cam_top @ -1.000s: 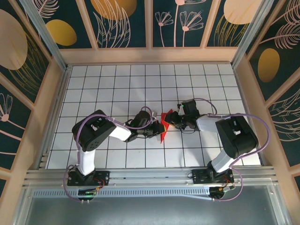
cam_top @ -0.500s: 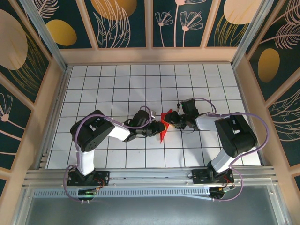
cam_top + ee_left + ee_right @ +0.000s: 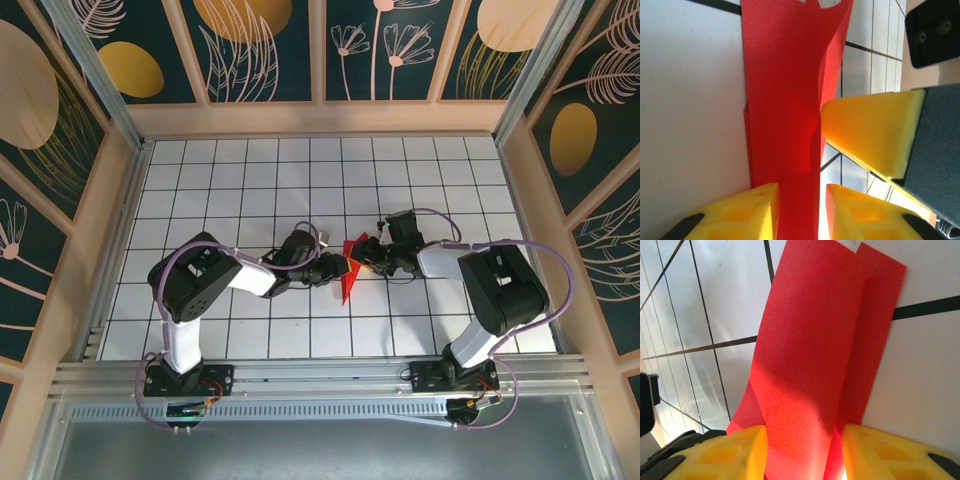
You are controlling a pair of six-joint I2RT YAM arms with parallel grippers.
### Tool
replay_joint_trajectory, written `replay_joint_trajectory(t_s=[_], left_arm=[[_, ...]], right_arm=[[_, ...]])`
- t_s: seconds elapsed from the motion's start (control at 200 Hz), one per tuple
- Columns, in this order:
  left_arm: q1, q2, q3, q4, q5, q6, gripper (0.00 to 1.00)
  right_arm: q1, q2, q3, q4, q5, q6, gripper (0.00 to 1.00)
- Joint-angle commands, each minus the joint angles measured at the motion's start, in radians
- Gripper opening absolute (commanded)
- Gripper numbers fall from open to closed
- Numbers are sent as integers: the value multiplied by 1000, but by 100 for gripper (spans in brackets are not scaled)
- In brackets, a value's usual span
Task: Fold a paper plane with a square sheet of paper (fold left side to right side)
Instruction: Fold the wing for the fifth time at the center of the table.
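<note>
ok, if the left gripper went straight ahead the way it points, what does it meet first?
The red paper sits between the fingers of the left gripper, so it would slide along that. First solid thing is probably the yellow pad of the right gripper just ahead, though depth is unclear.

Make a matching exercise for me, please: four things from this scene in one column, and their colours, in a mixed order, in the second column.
Things:
1. paper
2. pads
3. table
4. wall

Colours:
a. white with black grid lines
b. dark with gold leaves
c. red
d. yellow

Pairs: 1-c, 2-d, 3-a, 4-b
</note>
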Motion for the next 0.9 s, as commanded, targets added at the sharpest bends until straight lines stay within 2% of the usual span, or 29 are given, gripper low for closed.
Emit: replay_joint_trajectory(t_s=[0.0,0.45,0.896], left_arm=[[9,18,22,-40,-25,30,27],[12,41,35,-63,-29,51,6],[11,71,34,-82,-33,60,1]], right_arm=[[17,40,4,-27,54,-13,44],[19,36,11,-30,49,-20,44],[21,-26,16,-43,76,-25,44]])
